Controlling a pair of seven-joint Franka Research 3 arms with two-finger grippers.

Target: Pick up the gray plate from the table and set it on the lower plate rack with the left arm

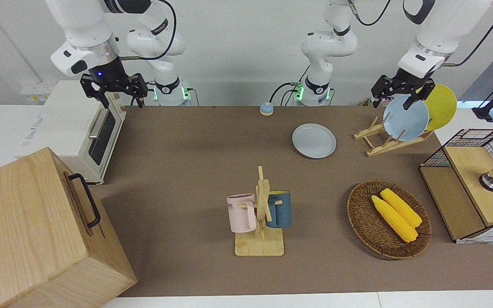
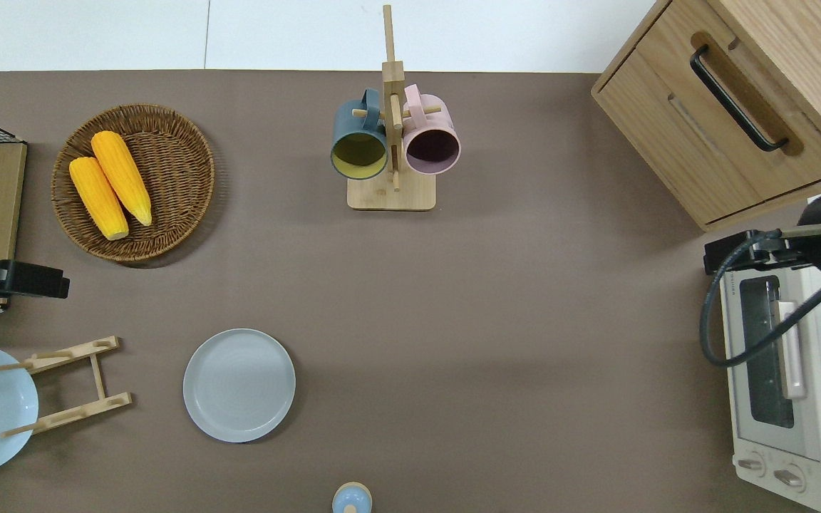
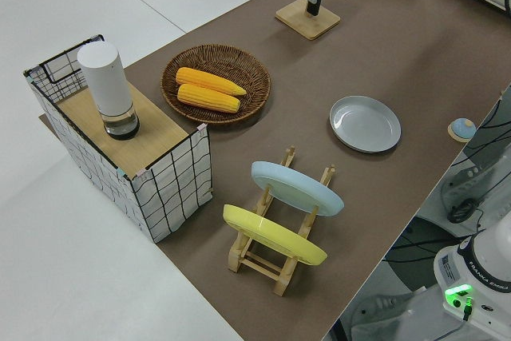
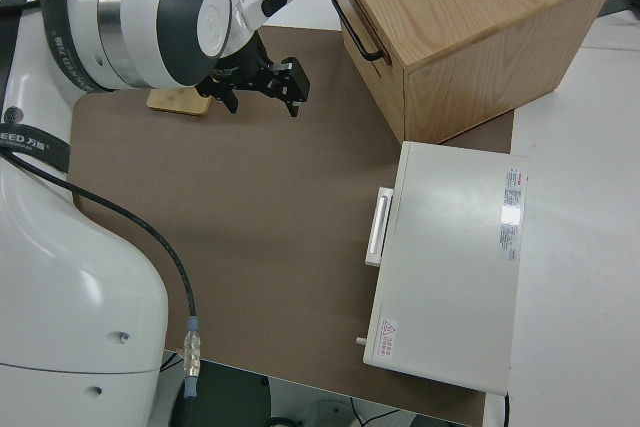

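Observation:
The gray plate lies flat on the brown table, beside the lower plate rack; it also shows in the overhead view and the left side view. The rack holds a light blue plate and a yellow plate on edge, with free pegs on the side toward the gray plate. My left gripper is open and empty, up in the air over the left arm's end of the table, between the rack and the wire crate. My right gripper is open and parked.
A wooden mug stand with two mugs stands mid-table. A wicker basket holds two corn cobs. A wire crate with a white cylinder stands at the left arm's end. A wooden cabinet and a toaster oven stand at the right arm's end. A small blue bell sits near the robots.

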